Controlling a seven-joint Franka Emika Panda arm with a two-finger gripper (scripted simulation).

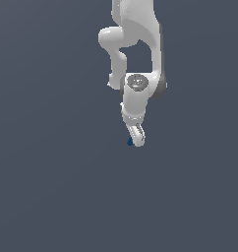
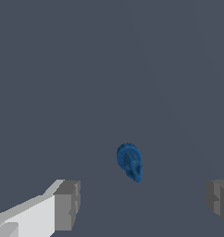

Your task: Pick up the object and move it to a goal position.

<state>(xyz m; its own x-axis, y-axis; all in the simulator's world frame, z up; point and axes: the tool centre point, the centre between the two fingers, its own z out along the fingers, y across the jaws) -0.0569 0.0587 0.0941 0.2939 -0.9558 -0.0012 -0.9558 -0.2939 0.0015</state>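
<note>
The object (image 2: 129, 161) is a tiny dark-blue blob lying on the flat grey floor. In the wrist view it sits a little beyond the gap between my two grey fingertips (image 2: 67, 205), nearer the middle than either pad. My gripper (image 2: 141, 203) stands open, with nothing between the pads. In the exterior view the white arm reaches down from above, and the gripper (image 1: 135, 139) hangs low over the floor. Only a small blue sliver of the object (image 1: 129, 142) shows there, at the fingers' edge toward the exterior view's left.
Uniform dark grey floor (image 1: 52, 187) fills both views. No other objects, containers, edges or goal marker show.
</note>
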